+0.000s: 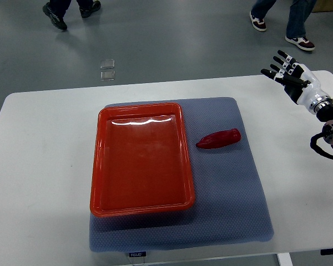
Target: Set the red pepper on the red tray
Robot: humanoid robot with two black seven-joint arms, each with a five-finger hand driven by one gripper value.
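Red plastic is dominating the middle of the scene: the red tray [142,159] is lying on a blue-grey mat [227,199], its long sides running away from the robot, and light is glinting along its far inner edge. Nothing is sitting inside it. The red pepper [218,139] is lying on the mat just to the right of the tray, near its far right corner but apart from the rim, with its narrow end pointing toward the tray (the fatter end is facing right). The mat is covering the centre of a white table [39,166], whose bare top is showing on both sides. The right hand [293,76] is reaching in from the right edge and hovering over the table's far right corner, well apart from the pepper; its black fingers [277,70] are spreading wide and holding nothing. Beyond the table, on the grey floor [177,39], the legs and shoes of 2 people [283,22] are showing along the top edge, and a small clear object [107,69] is lying on the floor near the table's far side.
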